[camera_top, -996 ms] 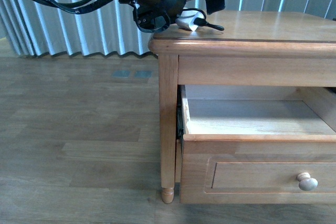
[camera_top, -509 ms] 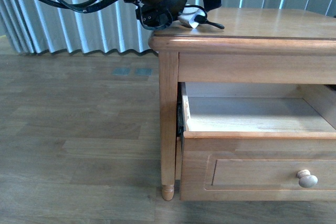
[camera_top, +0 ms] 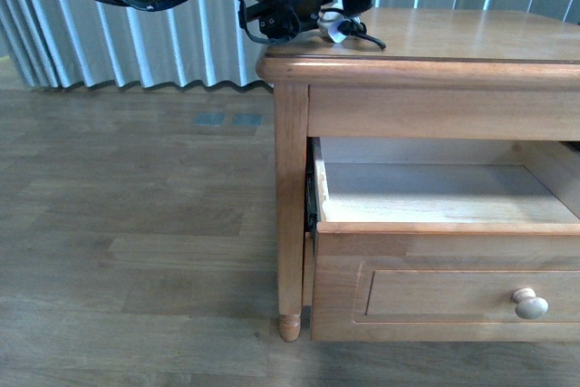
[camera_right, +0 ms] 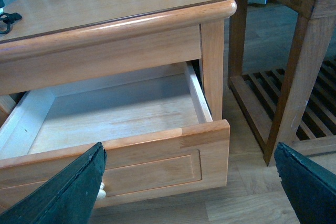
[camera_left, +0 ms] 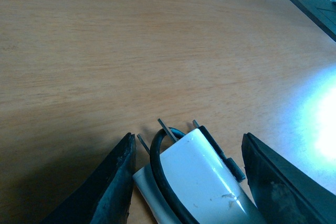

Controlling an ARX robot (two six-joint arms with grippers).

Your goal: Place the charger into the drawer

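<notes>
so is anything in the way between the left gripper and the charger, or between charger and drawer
Nothing visible. The left gripper has its jaws closed on the charger on the tabletop. The drawer below is pulled out, its inside bare; only the tabletop's edge needs clearing.

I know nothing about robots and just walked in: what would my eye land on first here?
Probably the wooden drawer, standing wide open under the tabletop and showing its pale interior and round knob. Next, up near the tabletop's left corner in the front view, the black left end effector sits with its jaws either side of a white charger looped with black cable.
</notes>
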